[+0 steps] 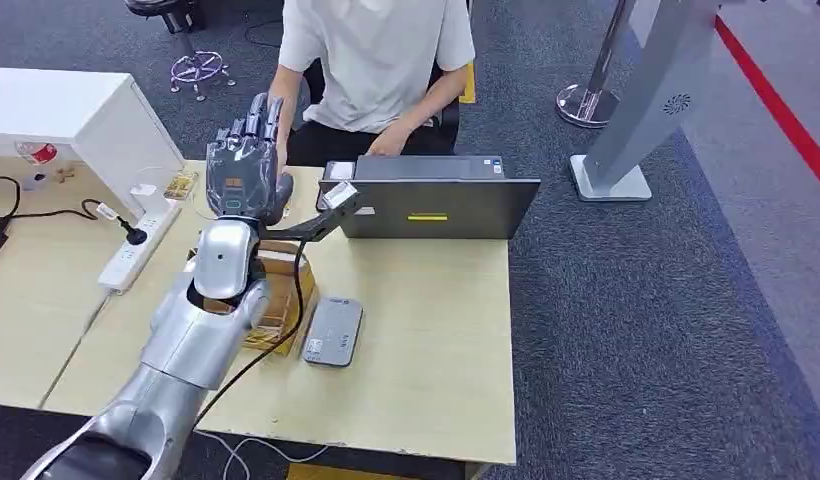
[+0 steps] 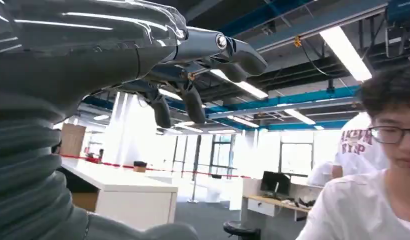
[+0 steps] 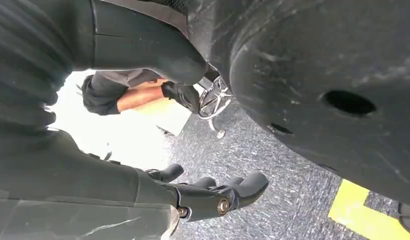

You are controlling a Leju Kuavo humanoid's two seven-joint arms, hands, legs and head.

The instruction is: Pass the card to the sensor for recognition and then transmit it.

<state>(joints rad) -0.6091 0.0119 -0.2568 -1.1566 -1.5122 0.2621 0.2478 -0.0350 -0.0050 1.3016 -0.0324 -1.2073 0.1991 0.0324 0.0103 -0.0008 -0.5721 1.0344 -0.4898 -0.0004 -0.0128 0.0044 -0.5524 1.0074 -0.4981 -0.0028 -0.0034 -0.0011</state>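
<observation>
Wooden bench (image 1: pixel 436 330), left to right as we see it: white power strip (image 1: pixel 136 245); left hand (image 1: pixel 248 160) raised, fingers (image 1: pixel 258 115) spread, holding nothing; grey sensor (image 1: pixel 333 331) flat near front edge; card beyond our telling; laptop (image 1: pixel 436 205). Right hand (image 3: pixel 213 195) hangs over carpet, fingers loosely apart.

desk (image 1: pixel 426 330): pale wood-look top, smooth, matt | left arm (image 1: pixel 191 335): silver metal-look shell, glossy | left hand (image 1: pixel 248 165): dark grey plastic-look, slight sheen | sensor (image 1: pixel 333 331): grey plastic, matt | floor (image 1: pixel 636 300): dark carpet, rough | person's shirt (image 1: pixel 376 50): white cloth | power strip (image 1: pixel 136 245): white plastic, smooth
</observation>
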